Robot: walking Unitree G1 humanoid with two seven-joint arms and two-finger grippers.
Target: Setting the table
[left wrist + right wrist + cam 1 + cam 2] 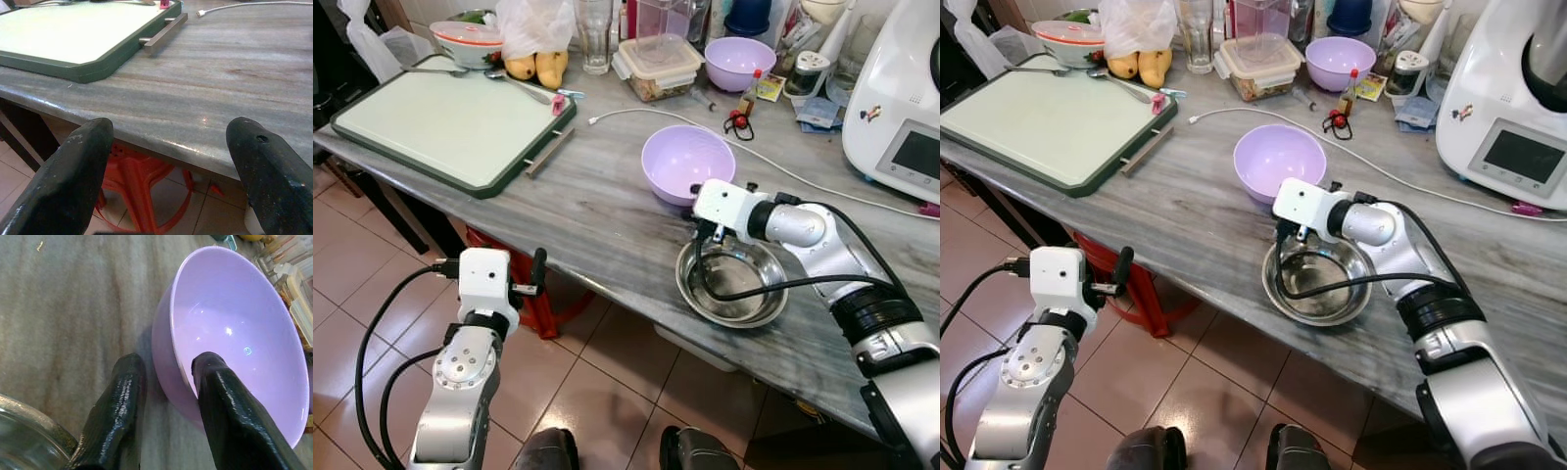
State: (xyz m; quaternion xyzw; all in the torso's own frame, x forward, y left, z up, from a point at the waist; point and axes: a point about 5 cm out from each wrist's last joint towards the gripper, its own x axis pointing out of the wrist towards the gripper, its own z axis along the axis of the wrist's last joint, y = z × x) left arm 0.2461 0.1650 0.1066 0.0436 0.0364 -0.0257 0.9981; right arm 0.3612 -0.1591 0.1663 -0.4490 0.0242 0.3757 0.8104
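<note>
**Right hand takes the lilac bowl by its rim**

The lilac bowl point(687, 162) sits mid-tabletop point(578, 211), and the right hand point(164, 396) straddles its near rim: one finger inside, one outside, the wall between them. The fingers look close to pinching, though I cannot tell whether they truly clamp it. Just nearer than the lilac bowl, with a small gap between them, lies the steel bowl point(732, 286) (the right arm's cable droops across it). Left of the lilac bowl and well apart rests the green-edged tray point(450, 122); a second purple bowl point(739, 61) waits behind. The left hand point(171, 161) hovers off the tabletop's near edge, fingers wide apart, empty. Setting seems barely begun: no bowl sits at a clear place yet.
</note>
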